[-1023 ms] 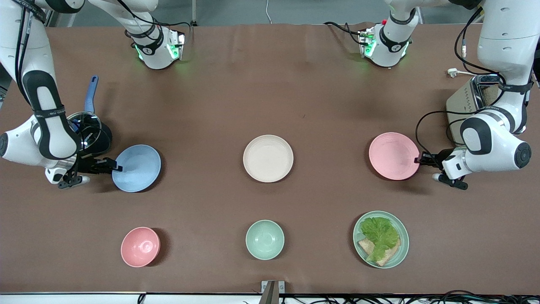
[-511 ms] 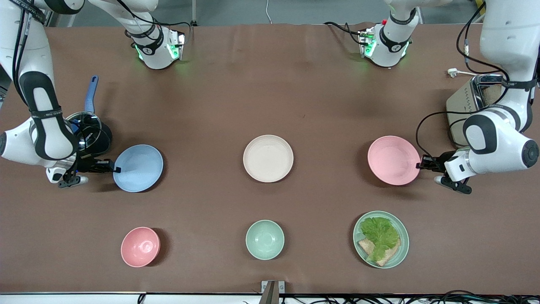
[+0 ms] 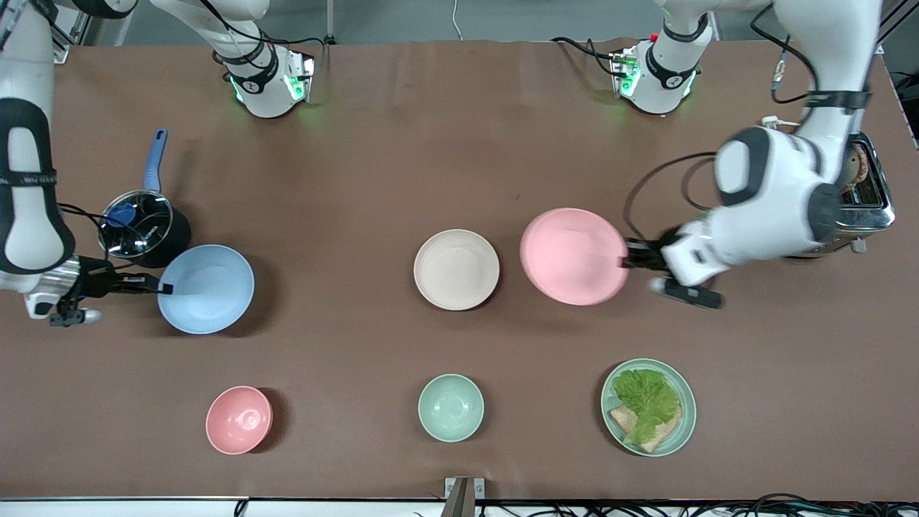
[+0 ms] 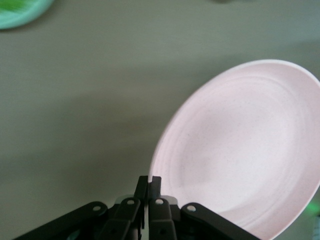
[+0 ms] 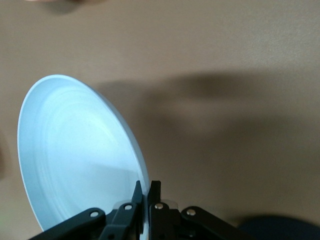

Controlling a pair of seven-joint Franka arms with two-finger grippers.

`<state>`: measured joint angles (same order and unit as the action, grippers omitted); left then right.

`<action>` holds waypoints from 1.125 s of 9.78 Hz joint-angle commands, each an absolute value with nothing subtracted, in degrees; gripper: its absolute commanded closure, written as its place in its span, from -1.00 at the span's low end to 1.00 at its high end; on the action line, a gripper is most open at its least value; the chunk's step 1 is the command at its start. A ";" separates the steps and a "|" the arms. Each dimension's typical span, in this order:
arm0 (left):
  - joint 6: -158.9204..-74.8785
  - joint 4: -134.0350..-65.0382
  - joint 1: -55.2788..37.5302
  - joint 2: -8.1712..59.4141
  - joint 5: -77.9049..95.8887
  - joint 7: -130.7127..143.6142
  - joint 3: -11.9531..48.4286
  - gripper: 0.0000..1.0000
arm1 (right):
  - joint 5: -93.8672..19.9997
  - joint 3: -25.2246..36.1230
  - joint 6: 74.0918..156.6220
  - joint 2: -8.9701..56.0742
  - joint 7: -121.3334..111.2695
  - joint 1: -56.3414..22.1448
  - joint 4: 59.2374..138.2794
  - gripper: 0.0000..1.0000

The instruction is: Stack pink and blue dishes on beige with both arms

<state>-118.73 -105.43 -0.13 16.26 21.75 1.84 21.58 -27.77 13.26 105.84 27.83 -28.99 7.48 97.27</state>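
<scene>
The beige plate (image 3: 456, 269) rests flat at the table's middle. My left gripper (image 3: 626, 260) is shut on the rim of the pink plate (image 3: 573, 255), which hangs in the air beside the beige plate, toward the left arm's end. In the left wrist view the pink plate (image 4: 240, 150) fills the space past the clamped fingers (image 4: 149, 186). My right gripper (image 3: 166, 289) is shut on the rim of the blue plate (image 3: 206, 289), lifted above the table near the right arm's end. The right wrist view shows the blue plate (image 5: 80, 160) tilted in that grip (image 5: 145, 192).
A black pot with a blue handle (image 3: 140, 230) stands beside the blue plate. A pink bowl (image 3: 238, 419), a mint-green bowl (image 3: 451, 407) and a green plate with lettuce and bread (image 3: 648, 406) line the edge nearest the camera. A toaster (image 3: 865, 197) sits at the left arm's end.
The left arm has lifted the pink plate and carried it toward the beige plate. The right arm has raised the blue plate and drawn it slightly toward its own end.
</scene>
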 commanded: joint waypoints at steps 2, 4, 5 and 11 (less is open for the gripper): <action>-125.46 -102.39 -1.74 27.46 15.07 15.33 31.08 0.92 | -24.35 11.09 92.84 25.67 -11.84 4.75 86.86 0.99; -134.18 -101.87 -4.12 36.52 2.87 27.45 33.48 0.92 | -19.53 3.90 92.64 22.51 -1.89 4.66 86.83 0.99; -135.60 -100.91 -6.39 39.52 -1.45 31.69 33.66 0.92 | -19.51 1.08 92.72 21.80 2.16 4.75 87.10 0.99; -135.88 -96.07 -9.94 44.04 -7.65 39.46 33.40 -0.99 | -19.60 -9.12 100.79 21.01 9.74 4.39 93.59 0.99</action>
